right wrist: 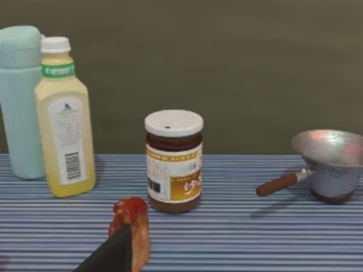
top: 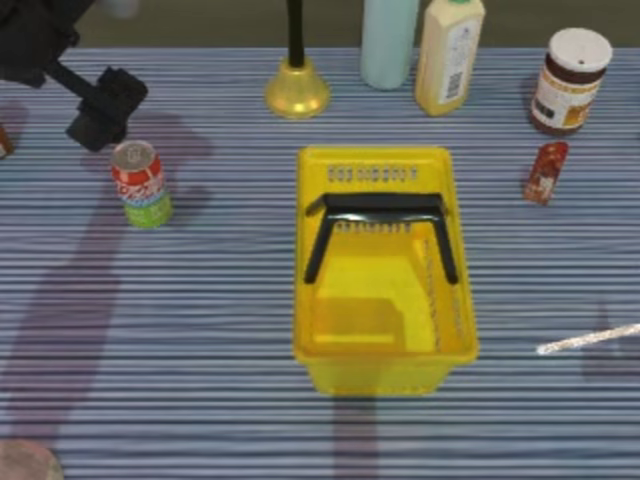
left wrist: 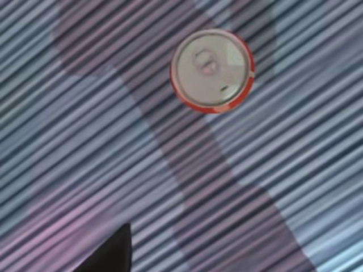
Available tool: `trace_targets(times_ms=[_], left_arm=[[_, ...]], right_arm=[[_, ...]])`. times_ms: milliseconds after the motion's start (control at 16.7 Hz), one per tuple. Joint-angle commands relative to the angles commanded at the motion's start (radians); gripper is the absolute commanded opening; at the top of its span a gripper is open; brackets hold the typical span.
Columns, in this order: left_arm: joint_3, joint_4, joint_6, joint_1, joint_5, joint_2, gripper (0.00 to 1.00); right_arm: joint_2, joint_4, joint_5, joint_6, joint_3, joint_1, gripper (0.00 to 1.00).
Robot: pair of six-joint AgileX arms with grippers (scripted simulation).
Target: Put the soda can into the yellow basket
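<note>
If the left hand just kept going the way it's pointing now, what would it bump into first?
It points down at the table. In the left wrist view the soda can sits off to one side of its line, so the left hand would probably meet the bare striped table first, though depth is hard to judge.

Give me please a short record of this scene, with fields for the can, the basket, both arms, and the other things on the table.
soda can: upright soda can on the table's left side, outside the basket, nothing holding it
yellow basket: yellow basket at the table's middle, empty, black handle folded across it
left claw: left claw above the table beside the can, not touching it
right arm: not visible in the top view
back row: bell, pale blue bottle, yellow bottle, brown jar
near jar: red packet
</note>
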Motion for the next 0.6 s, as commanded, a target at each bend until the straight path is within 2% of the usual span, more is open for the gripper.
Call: trace_targets(times_ms=[300, 600], left_arm=[[0.387, -0.175, 0.106, 0.001, -0.021, 0.448, 1.0], [0.582, -0.264, 0.161, 0.009, -0.038, 0.669, 1.0]], right_arm=[[0.0, 0.0, 0.0, 0.0, 0.0, 0.0, 1.0], [0.0, 0.0, 0.0, 0.0, 0.0, 0.0, 1.0]])
